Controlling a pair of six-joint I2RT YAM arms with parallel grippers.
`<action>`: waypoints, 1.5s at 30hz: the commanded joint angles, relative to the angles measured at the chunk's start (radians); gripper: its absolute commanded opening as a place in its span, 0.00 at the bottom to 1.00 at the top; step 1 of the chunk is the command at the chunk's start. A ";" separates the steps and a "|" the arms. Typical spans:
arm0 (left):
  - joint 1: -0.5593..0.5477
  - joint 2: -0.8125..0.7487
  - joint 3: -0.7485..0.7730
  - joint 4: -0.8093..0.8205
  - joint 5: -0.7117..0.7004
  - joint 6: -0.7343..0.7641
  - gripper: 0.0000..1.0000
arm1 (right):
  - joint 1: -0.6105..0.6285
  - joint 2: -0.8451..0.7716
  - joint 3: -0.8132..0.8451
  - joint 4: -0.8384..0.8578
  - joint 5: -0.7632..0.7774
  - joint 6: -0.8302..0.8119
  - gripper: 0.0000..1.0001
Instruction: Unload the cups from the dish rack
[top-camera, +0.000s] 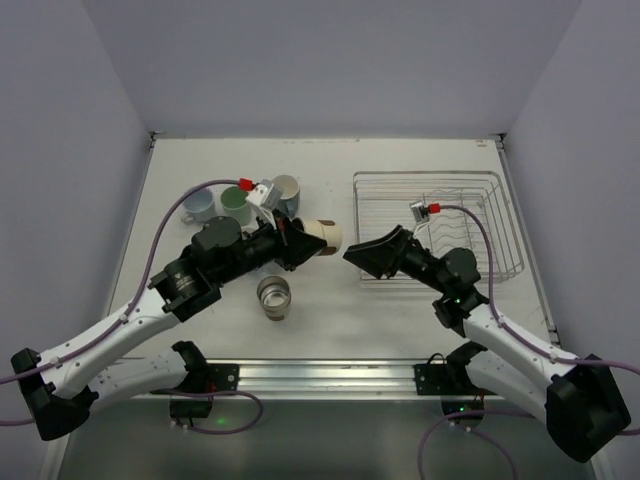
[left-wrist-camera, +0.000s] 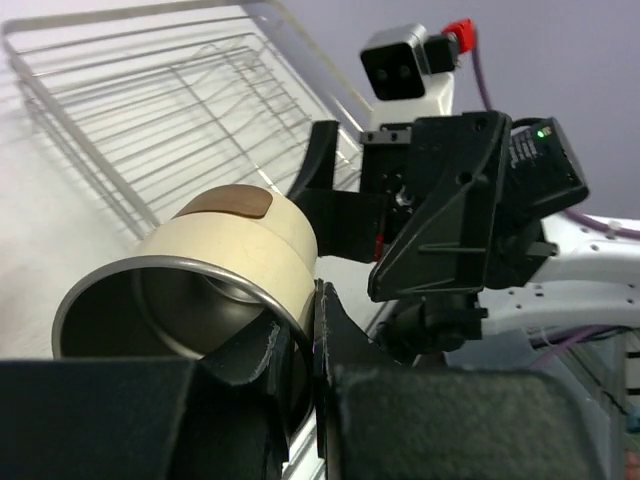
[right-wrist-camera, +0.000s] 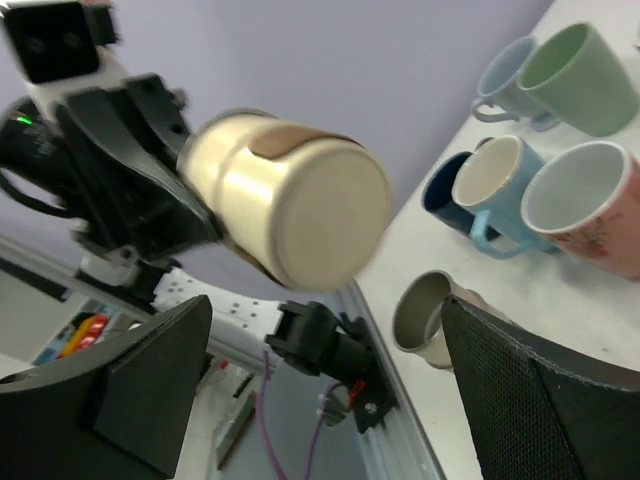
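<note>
"Grip came first, I'd say. How did the left claw (top-camera: 298, 244) have the beige cup (top-camera: 325, 236)?"

"Pinching it at the rim, it seemed, one finger inside the mouth and one outside. The cup hung sideways above the tabletop (top-camera: 330, 320), near its middle, with its base pointing to 3 o'clock. It was off the rack (top-camera: 428, 175) altogether."

"And the right claw (top-camera: 352, 256)?"

"Spread wide and holding nothing, just at 3 o'clock of the cup, by the rack's 7 o'clock corner. It was apart from the cup, as far as I could tell."

"So the step was setting it down?"

"That was my reading. The other cups (top-camera: 235, 203) stood bunched at 10 o'clock of it, and a metal-looking tumbler (top-camera: 273, 296) stood alone at 7 o'clock. A rim pinch on a smooth wall could slip or swing, so a slow move was called for. Turn the wrist until the base faced down, choose bare tabletop beside the bunch and lower until the base sat flat. Only then spread the fingers."

"Risks?"

"Clipping a neighbour's handle, or letting go while tilted, so that it rolled. The right claw was best held back."

"Much left?"

"No cup showed in the visible part of the rack, though the right arm hid some of it."
</note>
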 joint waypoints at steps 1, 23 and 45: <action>0.002 -0.005 0.217 -0.425 -0.138 0.176 0.00 | 0.005 -0.079 0.054 -0.262 0.061 -0.181 0.99; -0.082 0.299 0.451 -1.142 -0.290 0.299 0.00 | 0.005 -0.310 0.028 -0.756 0.351 -0.485 0.99; -0.122 0.336 0.337 -1.082 -0.329 0.295 0.03 | 0.003 -0.303 0.033 -0.741 0.350 -0.487 0.99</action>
